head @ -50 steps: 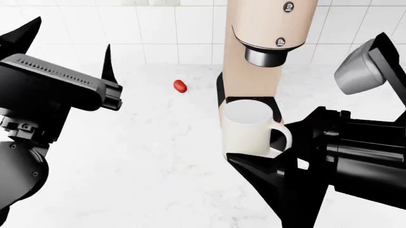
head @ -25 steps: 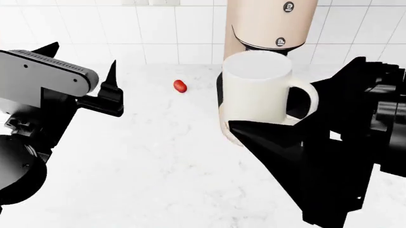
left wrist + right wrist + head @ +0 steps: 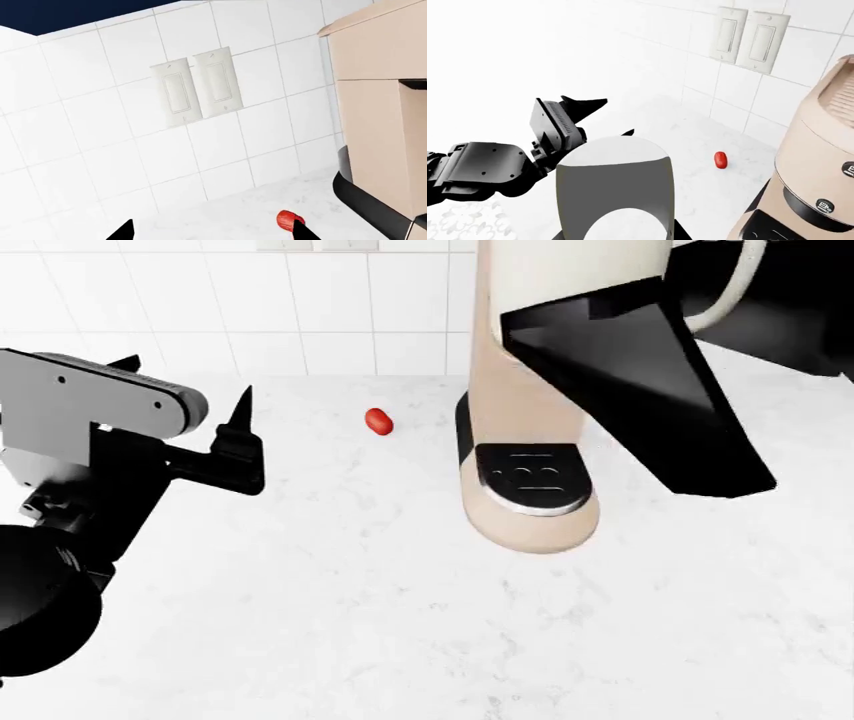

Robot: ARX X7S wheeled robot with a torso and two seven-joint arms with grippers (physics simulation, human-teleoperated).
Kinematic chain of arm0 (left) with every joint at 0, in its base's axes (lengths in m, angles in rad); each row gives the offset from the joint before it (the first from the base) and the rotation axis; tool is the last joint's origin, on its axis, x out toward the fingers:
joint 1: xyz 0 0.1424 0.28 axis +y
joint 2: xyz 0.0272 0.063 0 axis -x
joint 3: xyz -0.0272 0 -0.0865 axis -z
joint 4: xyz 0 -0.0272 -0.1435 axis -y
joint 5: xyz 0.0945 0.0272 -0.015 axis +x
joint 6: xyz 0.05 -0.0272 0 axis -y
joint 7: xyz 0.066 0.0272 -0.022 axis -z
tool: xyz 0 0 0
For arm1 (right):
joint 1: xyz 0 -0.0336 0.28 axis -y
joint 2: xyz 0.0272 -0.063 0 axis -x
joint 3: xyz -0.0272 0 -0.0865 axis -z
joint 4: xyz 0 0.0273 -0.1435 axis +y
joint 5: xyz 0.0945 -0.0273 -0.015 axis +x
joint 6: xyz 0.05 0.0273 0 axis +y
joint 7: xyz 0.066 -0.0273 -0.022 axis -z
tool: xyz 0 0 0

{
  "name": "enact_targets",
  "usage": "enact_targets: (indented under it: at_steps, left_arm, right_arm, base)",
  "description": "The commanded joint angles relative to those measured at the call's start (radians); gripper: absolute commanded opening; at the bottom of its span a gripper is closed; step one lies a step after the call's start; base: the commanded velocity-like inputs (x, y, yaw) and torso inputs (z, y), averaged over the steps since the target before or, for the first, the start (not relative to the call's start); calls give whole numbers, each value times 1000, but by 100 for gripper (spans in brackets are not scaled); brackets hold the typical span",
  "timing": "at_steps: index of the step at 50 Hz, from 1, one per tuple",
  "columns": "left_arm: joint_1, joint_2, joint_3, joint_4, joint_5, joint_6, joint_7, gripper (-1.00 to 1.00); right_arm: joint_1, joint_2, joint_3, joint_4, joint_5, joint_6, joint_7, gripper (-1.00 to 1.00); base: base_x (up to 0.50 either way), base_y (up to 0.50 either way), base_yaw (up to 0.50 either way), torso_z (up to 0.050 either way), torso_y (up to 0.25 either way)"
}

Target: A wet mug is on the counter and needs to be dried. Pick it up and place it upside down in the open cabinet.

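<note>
The cream-white mug [image 3: 574, 265] hangs high above the counter [image 3: 334, 590], in front of the coffee machine's upper body, and its loop handle points right. My right gripper [image 3: 534, 300] is shut on it, with one black finger [image 3: 641, 370] slanting under the mug. In the right wrist view the mug [image 3: 617, 190] fills the space between the jaws, rim away from the camera. My left gripper [image 3: 187, 376] hovers open and empty over the counter's left side. In the left wrist view the left gripper [image 3: 213, 235] has its tips wide apart. The open cabinet is out of view.
The tall beige coffee machine [image 3: 527, 510] stands mid-counter with its drip tray [image 3: 531, 478] bare. A small red object [image 3: 379, 421] lies on the counter near the tiled back wall. Two wall switches [image 3: 193, 85] sit above it.
My right gripper has lifted the mug from in front of the coffee machine to the top of the head view. The left arm has shifted slightly.
</note>
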Motion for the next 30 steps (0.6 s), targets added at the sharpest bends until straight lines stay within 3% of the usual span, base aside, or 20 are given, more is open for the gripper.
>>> enact_targets:
  at_steps: [1, 23, 30]
  left_arm:
    - [27, -2, -7, -19, -55, 10, -21, 100]
    - [45, 0, -7, -23, -95, 9, -18, 100]
    - [50, 4, -7, -26, -89, 12, -21, 100]
  right_arm:
    - [118, -43, -48, 102, 11, 24, 39, -100]
    - [320, -191, -99, 376, -8, 113, 84, -100]
    - [340, -271, -26, 538, -12, 201, 199, -100]
  base:
    - [0, 0, 0, 0, 0]
    - [0, 0, 0, 0, 0]
    - [0, 0, 0, 0, 0]
